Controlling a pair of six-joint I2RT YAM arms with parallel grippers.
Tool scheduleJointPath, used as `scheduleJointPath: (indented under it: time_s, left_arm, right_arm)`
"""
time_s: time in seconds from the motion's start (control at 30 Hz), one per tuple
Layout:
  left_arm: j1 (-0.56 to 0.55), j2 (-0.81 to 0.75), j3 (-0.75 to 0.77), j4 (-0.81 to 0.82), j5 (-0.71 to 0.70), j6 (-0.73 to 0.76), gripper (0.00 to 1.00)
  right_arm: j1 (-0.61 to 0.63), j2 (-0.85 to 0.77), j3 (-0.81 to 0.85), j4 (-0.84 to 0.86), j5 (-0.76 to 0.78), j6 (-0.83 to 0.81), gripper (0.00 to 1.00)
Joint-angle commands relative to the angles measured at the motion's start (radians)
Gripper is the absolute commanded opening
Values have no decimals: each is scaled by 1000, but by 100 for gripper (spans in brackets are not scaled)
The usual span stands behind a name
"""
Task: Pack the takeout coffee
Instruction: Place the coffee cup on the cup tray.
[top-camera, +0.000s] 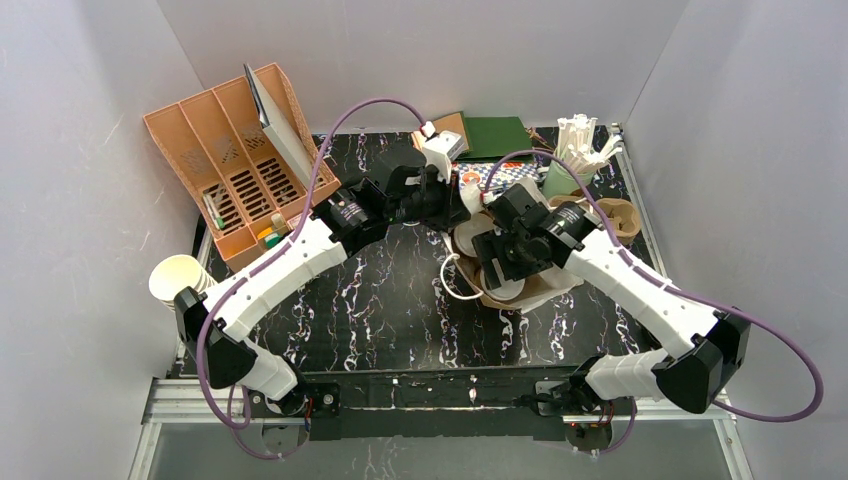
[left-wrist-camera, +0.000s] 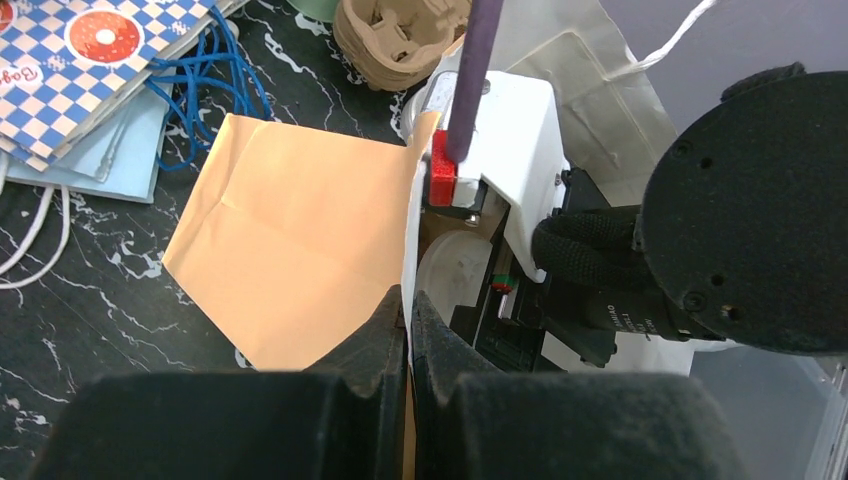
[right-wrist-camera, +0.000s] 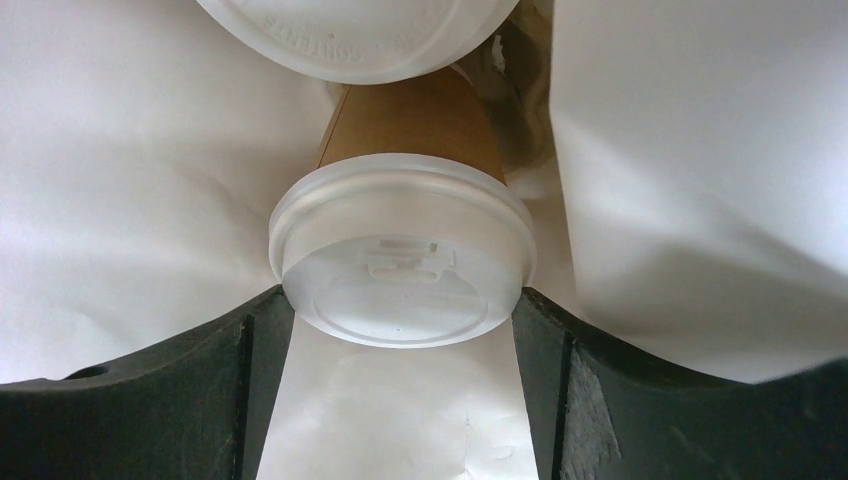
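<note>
**A:** What is the right hand (right-wrist-camera: 398, 305) doing in there?

**B:** It is reaching down inside the paper bag (left-wrist-camera: 290, 250), fingers spread wide and clasping the white lid of a takeout cup (right-wrist-camera: 402, 250) on both sides. Just beyond it, a second lid (right-wrist-camera: 360, 30) is showing, so I judge another cup is already sitting in the bag.

**A:** And the left hand (left-wrist-camera: 408, 300)?

**B:** It is pressing its fingers together on the bag's rim, pinching the paper and holding the mouth apart above the tabletop (top-camera: 380, 300).

**A:** So how should the cup be set down?

**B:** I'd be lowering it level until its base is resting beside its neighbour. Only then would I be parting the fingers and lifting straight out, with the rim held taut.
</note>
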Motion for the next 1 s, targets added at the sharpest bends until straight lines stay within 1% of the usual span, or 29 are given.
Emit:
scheduleJointPath:
  time_s: [0.0,0.13,0.27,0.47,0.7,0.97]
  left_arm:
    - [-9,-51,22,2,102,-51,0]
    - [-9,-58,-4,-3,109,-64,0]
    - [-9,-60,-20,-27,97,-62,0]
    - [-6,-57,-60,-42,119,-82,0]
    - [14,-88,-133,-25,123,-94,0]
    - [29,-82,-155,-11,125,-83,0]
  right_arm:
    - [-4,41,63,-101,-41,46,26]
    - [-4,67,68,-155,-63,62,26]
    - [-4,83,55,-164,-83,71,26]
    - [-4,140,48,-162,-93,68,26]
    - [-4,192,34,-135,-101,56,27]
    - [-4,228,19,-111,-92,34,27]
